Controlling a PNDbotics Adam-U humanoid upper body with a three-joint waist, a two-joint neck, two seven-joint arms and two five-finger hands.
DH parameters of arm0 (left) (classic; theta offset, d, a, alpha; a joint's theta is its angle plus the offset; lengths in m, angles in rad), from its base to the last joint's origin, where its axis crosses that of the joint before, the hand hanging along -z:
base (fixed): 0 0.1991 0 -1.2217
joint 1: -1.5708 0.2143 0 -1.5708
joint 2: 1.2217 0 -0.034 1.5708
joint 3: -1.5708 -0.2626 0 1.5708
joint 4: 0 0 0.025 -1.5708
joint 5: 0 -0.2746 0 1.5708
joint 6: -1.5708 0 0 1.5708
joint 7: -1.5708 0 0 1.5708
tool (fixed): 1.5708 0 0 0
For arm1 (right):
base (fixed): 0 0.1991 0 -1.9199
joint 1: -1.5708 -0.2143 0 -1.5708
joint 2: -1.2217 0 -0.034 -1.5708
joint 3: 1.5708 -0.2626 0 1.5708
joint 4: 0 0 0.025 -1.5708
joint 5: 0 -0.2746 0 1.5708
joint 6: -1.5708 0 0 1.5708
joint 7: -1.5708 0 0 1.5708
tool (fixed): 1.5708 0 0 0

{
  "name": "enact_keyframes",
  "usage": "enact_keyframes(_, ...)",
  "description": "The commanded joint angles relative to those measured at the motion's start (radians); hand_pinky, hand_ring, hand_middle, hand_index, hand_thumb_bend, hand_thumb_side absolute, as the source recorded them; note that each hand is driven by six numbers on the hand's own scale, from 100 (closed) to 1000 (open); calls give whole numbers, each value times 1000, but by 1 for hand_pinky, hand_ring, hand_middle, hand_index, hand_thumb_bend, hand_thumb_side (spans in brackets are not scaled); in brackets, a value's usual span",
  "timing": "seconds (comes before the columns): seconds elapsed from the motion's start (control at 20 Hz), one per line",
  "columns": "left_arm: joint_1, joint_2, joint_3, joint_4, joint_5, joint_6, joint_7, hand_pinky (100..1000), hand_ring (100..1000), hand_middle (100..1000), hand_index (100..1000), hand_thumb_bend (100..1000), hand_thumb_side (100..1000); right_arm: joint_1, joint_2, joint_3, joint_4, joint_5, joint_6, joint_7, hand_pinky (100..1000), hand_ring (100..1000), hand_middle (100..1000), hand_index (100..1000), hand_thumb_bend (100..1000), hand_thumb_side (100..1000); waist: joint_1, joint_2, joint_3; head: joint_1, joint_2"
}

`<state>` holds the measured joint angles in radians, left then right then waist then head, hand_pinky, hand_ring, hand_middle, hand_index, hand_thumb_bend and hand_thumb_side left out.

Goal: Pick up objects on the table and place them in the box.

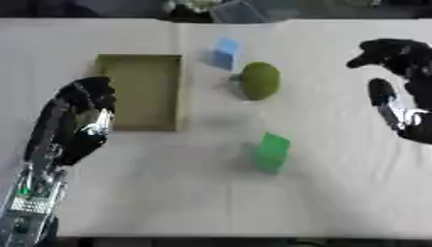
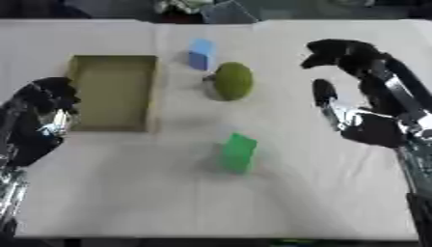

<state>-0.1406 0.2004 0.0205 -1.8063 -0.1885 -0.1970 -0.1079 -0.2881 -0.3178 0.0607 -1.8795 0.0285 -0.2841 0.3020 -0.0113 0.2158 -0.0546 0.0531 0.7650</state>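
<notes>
Right of the empty box [image 1: 139, 91], the rounded olive-green fruit [image 2: 232, 80] looks smooth and liable to roll, best cupped around its sides by the open, empty right robot hand [image 2: 358, 103].

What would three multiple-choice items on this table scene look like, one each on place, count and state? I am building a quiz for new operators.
1. Where is the box?
A. Left part of the table
B. Right edge
C. Near edge

2. How many loose things lie outside the box?
A. One
B. Three
C. Five

3. What does the right robot hand hold?
A. The green block
B. The blue block
C. Nothing

Answers:
1 A: it sits by the left robot hand.
2 B: blue block, round olive-green thing, green block.
3 C: its fingers are spread apart from everything.
</notes>
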Motion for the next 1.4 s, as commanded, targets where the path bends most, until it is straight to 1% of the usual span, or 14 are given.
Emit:
enact_keyframes(0.05, -7, 18, 4, -12, -1, 1, 4, 542, 626, 607, 772, 100, 371, 0, 77, 4, 11, -61, 25, -41, 804, 725, 639, 837, 100, 502, -6, -13, -3, 7, 5)
enact_keyframes(0.15, -7, 19, 4, -12, -2, 2, 5, 542, 626, 607, 772, 100, 376, 4, 116, 6, 22, -85, 38, -30, 803, 722, 634, 835, 100, 511, -9, -12, -6, 12, 5)
enact_keyframes(0.25, -7, 19, 4, -11, -2, 2, 5, 542, 626, 607, 772, 100, 377, 10, 126, 5, 27, -95, 45, -17, 803, 721, 632, 832, 100, 514, -8, -11, -6, 13, 5)
enact_keyframes(0.5, -7, 19, 5, -12, -3, 2, 5, 542, 626, 607, 772, 100, 376, 18, 130, 2, 32, -105, 52, -6, 803, 719, 629, 831, 100, 517, -8, -11, -7, 13, 5)
enact_keyframes(0.65, -8, 19, 4, -13, -3, 3, 5, 543, 627, 607, 772, 100, 376, 12, 114, 5, 36, -98, 53, 3, 804, 723, 629, 835, 100, 486, -10, -12, -7, 12, 5)
enact_keyframes(0.8, -7, 20, 2, -11, -3, 3, 1, 543, 627, 607, 772, 100, 376, -13, 61, 18, 49, -80, 45, 24, 808, 733, 638, 847, 100, 452, -14, -15, -2, 8, 5)
enact_keyframes(1.05, -6, 22, 0, -11, -3, 3, -1, 543, 627, 608, 772, 100, 375, -63, -58, 60, 88, -50, 17, 69, 817, 757, 669, 874, 100, 410, -21, -18, 9, 5, 5)
enact_keyframes(1.25, -4, 26, -3, -10, -3, 3, -4, 543, 627, 608, 772, 100, 374, -107, -156, 109, 125, -26, -8, 113, 824, 775, 701, 896, 100, 311, -27, -21, 13, 4, 5)
enact_keyframes(1.4, -4, 28, -3, -10, -3, 2, -4, 543, 628, 608, 773, 100, 373, -145, -230, 148, 153, -19, -24, 144, 829, 789, 727, 911, 100, 267, -28, -22, 16, 3, 5)
